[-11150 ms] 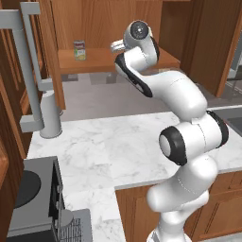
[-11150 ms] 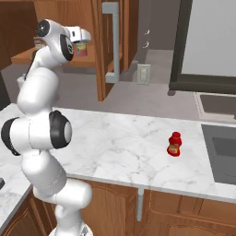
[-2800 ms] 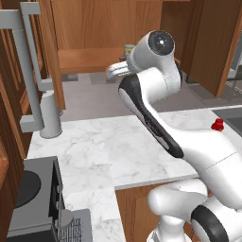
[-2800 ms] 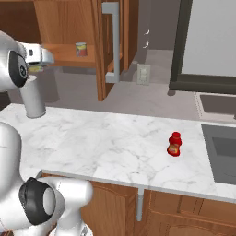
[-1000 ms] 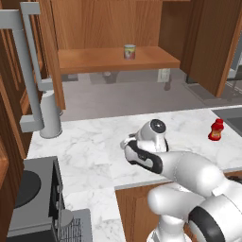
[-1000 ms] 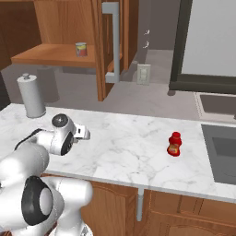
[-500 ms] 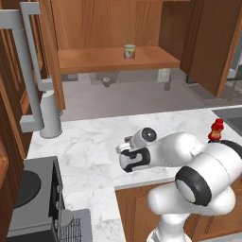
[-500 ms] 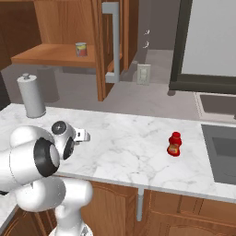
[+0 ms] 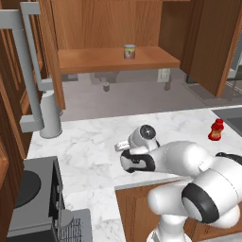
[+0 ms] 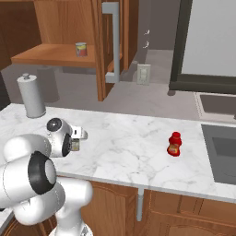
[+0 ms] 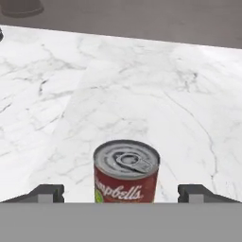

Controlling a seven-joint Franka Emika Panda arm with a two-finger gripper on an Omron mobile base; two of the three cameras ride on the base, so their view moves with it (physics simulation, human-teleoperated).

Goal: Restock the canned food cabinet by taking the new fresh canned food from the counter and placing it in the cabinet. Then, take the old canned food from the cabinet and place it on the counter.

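Two cans, each apparently where the task wants it. New can stands upright on the cabinet shelf, near the middle. Old can stands upright on the counter, toward the front left part of the marble, lid up, pull tab visible.

Gripper low over the counter, spread wide. Fingertips have already drawn back from the old can, well clear of its sides; nothing held. Can looks set down and let go, so judged near the end: only backing the hand away remains.

Risks from here:
- Can stands beyond the fingertips. A move back toward it could catch a fingertip on its wall and tip or skid it. It is short and squat, so it should not topple easily.
- Arm is folded low across the counter edge in both base views; a wide swing while unfolding could sweep the can.
- Red bottle stands well apart to the right, unlikely to be hit.

Safest, by my reading: draw straight back along the finger line, then lift.
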